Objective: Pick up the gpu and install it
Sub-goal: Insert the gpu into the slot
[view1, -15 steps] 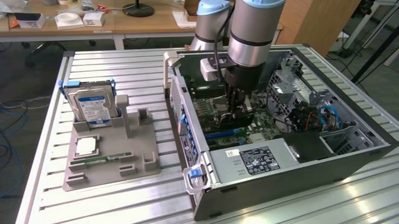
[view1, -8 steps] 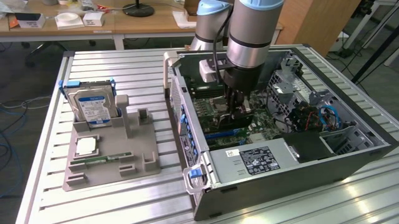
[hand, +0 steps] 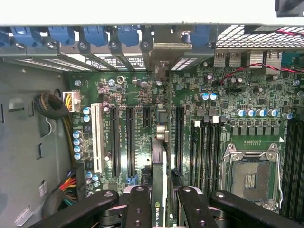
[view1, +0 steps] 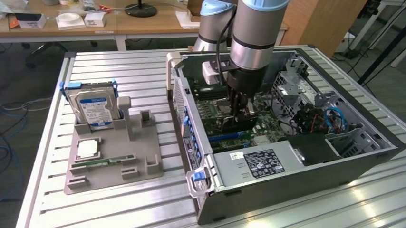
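Observation:
The gpu [view1: 236, 124] is a thin dark card standing on edge inside the open computer case [view1: 285, 197], down at the motherboard. My gripper [view1: 244, 111] reaches straight down into the case and is shut on the card's upper edge. In the wrist view the gpu [hand: 159, 161] runs edge-on between my two black fingers [hand: 140, 206], with my gripper [hand: 164, 192] over the motherboard [hand: 137, 95]. The card lies in line with the long expansion slots [hand: 129, 137], and its silver end bracket [hand: 161, 52] meets the case's rear slot openings. Whether the card is fully seated is hidden.
A grey fixture [view1: 120, 156] on the slatted table, at the exterior view's left, holds the silver hard drive [view1: 95, 109], a processor chip [view1: 87, 148] and a green memory stick [view1: 101, 163]. The power supply [view1: 260, 164] and the processor socket [hand: 249, 175] flank the card.

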Motion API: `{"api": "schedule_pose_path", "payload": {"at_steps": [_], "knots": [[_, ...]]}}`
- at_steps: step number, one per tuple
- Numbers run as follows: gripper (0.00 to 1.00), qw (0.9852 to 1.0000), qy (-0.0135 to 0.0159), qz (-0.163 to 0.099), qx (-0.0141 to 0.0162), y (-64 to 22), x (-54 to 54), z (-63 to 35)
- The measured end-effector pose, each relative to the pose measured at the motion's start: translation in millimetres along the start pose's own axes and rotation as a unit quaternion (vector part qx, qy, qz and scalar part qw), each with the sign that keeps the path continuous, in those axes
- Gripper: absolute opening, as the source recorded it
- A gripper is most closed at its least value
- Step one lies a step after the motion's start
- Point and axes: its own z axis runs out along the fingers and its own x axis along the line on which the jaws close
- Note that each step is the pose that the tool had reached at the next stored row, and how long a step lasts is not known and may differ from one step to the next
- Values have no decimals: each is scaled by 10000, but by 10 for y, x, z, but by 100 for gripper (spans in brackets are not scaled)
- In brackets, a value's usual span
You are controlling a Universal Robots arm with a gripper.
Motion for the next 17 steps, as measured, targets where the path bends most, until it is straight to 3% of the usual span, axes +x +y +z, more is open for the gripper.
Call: {"api": "schedule_pose_path", "payload": {"at_steps": [17], "knots": [[26, 10000, 0, 0, 0, 5, 0, 71]]}}
